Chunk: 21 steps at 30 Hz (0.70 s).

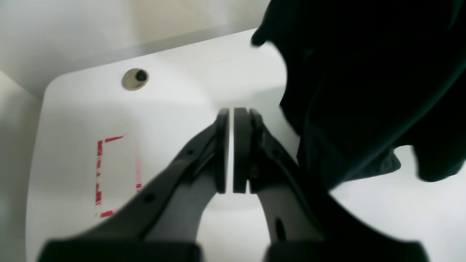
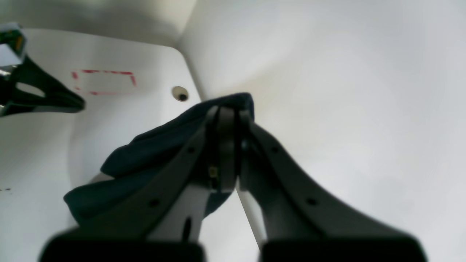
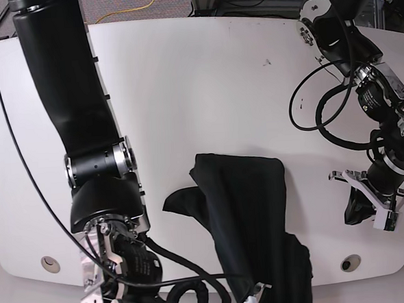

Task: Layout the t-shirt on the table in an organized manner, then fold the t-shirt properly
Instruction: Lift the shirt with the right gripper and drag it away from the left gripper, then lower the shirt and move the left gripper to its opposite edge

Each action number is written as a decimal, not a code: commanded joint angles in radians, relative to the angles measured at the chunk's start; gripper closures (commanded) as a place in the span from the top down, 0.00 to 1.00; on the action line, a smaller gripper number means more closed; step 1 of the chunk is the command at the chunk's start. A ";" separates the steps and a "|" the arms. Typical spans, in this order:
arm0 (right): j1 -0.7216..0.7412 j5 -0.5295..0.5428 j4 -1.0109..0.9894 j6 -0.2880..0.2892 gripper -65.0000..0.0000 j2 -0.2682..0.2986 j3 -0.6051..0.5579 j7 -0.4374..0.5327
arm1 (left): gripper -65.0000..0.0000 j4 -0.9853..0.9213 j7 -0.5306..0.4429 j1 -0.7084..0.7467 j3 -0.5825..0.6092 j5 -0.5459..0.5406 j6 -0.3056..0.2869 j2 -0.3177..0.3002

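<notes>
Left wrist view: the left claw (image 1: pixel 232 151) is seen closed on nothing above the tabletop (image 1: pixel 182 80); the t-shirt (image 1: pixel 364 91) hangs just to its right; red tape outline (image 1: pixel 116 174) at left.
Right wrist view: the right claw (image 2: pixel 227 145) is clamped on a t-shirt edge.
Base view: the t-shirt (image 3: pixel 251 224) hangs in the air above the tabletop.

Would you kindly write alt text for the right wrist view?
The right hand is shut on a bunched edge of the black t-shirt, above the white table; a red tape outline and a grommet lie beyond.
</notes>
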 commanded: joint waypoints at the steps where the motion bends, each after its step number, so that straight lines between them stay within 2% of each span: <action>1: 0.045 -0.034 0.007 -0.002 0.00 0.011 0.010 0.036 | 0.00 0.017 -0.027 -0.025 -0.005 -0.017 -0.001 -0.007; 7: 0.034 -0.063 0.069 -0.002 0.00 0.088 0.042 0.036 | 0.00 0.015 -0.027 -0.025 -0.005 -0.017 -0.001 -0.007; 15: -0.188 -0.063 0.178 -0.002 0.00 0.209 0.043 0.036 | 0.00 0.008 -0.027 -0.008 -0.003 -0.014 -0.001 -0.003; 21: -0.333 -0.071 0.250 -0.002 0.00 0.249 0.046 0.039 | 0.00 -0.043 -0.027 0.032 -0.002 -0.014 -0.001 0.000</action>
